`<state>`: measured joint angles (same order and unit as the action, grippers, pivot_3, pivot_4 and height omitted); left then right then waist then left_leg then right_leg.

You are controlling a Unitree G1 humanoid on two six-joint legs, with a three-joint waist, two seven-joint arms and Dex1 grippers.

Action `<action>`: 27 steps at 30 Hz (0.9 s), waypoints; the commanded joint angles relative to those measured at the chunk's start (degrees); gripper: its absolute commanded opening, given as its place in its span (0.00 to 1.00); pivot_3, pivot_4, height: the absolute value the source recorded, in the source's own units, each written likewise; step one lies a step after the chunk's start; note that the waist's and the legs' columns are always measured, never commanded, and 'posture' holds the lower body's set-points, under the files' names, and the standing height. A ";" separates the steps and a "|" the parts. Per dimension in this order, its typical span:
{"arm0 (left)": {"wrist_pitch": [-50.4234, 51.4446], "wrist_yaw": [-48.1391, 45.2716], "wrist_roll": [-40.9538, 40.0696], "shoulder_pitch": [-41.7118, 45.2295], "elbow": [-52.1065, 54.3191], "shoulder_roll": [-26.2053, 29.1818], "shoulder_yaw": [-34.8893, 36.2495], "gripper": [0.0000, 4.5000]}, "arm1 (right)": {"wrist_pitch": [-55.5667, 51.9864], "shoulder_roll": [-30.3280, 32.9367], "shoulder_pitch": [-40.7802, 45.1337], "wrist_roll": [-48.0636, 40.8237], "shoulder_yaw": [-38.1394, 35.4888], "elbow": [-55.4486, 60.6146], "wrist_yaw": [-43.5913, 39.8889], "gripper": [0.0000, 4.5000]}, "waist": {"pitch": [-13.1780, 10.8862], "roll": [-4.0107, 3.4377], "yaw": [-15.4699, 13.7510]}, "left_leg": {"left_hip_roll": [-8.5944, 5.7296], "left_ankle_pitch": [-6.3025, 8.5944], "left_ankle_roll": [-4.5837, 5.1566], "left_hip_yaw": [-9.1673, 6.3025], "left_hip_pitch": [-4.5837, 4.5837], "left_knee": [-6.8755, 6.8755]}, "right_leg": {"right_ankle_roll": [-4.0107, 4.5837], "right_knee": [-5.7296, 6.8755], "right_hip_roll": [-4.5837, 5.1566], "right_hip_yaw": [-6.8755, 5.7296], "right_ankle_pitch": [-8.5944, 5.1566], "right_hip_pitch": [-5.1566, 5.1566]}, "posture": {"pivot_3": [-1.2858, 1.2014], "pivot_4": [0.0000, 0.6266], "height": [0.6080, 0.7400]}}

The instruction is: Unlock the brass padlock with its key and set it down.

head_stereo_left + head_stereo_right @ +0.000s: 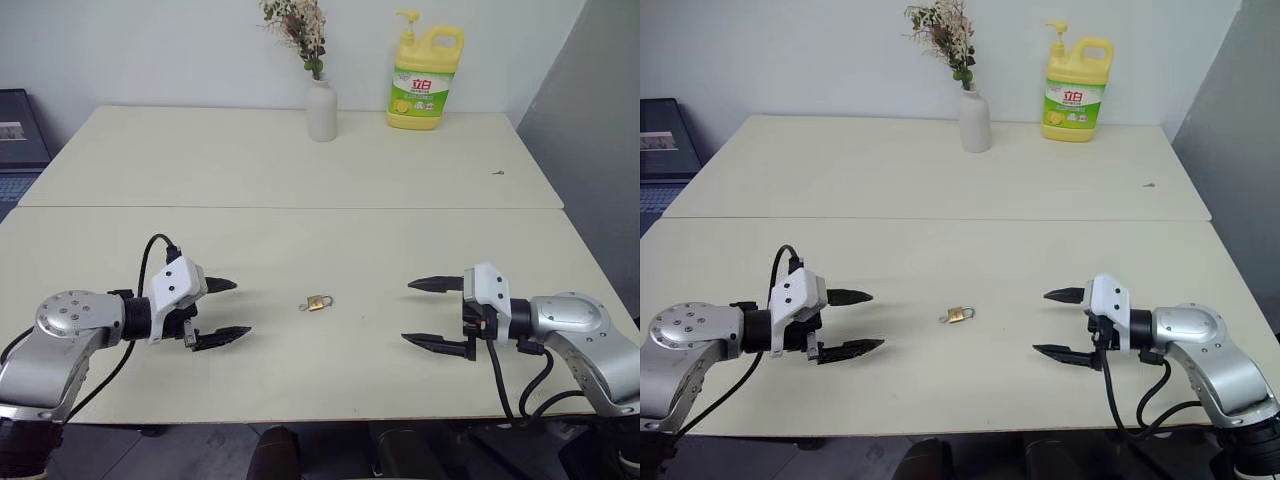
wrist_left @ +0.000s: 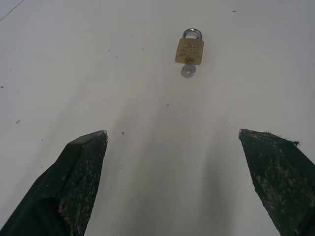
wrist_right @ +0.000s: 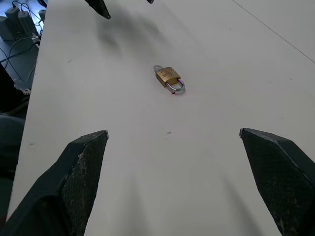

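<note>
With both grippers spread wide either side of the brass padlock, you needed to pin its body before turning its key.

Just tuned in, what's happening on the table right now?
Nothing is being held yet. The brass padlock lies flat on the near table, with its key sticking out of the lock body. The left tool and right tool hover on either side of it, both open and pointing inward. A white vase and a yellow detergent bottle stand at the far edge.
</note>
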<state>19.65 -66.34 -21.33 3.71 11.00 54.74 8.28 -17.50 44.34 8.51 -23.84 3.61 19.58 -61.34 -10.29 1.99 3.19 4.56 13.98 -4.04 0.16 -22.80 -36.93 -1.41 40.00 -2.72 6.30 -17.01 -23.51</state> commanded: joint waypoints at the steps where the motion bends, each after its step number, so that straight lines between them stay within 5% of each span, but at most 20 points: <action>1: -1.34 -0.52 -0.41 0.33 0.28 0.06 0.66 1.00 | 2.23 -0.36 0.42 0.31 -0.40 -0.28 -0.86 1.00 | 0.00 0.00 0.06 | 0.00 0.00 0.00 0.00 0.01 0.00 | 0.00 0.00 0.00 0.00 0.00 0.00 | 0.52 0.24 1.00; 27: -4.92 -4.41 -2.92 -3.19 1.03 1.19 3.55 1.00 | -0.03 -2.54 3.72 3.36 2.47 -1.37 0.95 1.00 | 0.00 0.00 0.02 | 0.01 0.00 0.00 -0.04 0.01 -0.02 | 0.01 0.03 -0.01 -0.05 0.00 0.01 | 0.52 0.24 1.00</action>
<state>15.70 -70.78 -24.01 -0.35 11.23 55.31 10.16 -17.17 41.86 11.23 -20.60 6.08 17.21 -60.80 -10.29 1.99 3.21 4.57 13.98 -4.04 0.11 -22.79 -36.95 -1.40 40.03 -2.73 6.25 -17.02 -23.50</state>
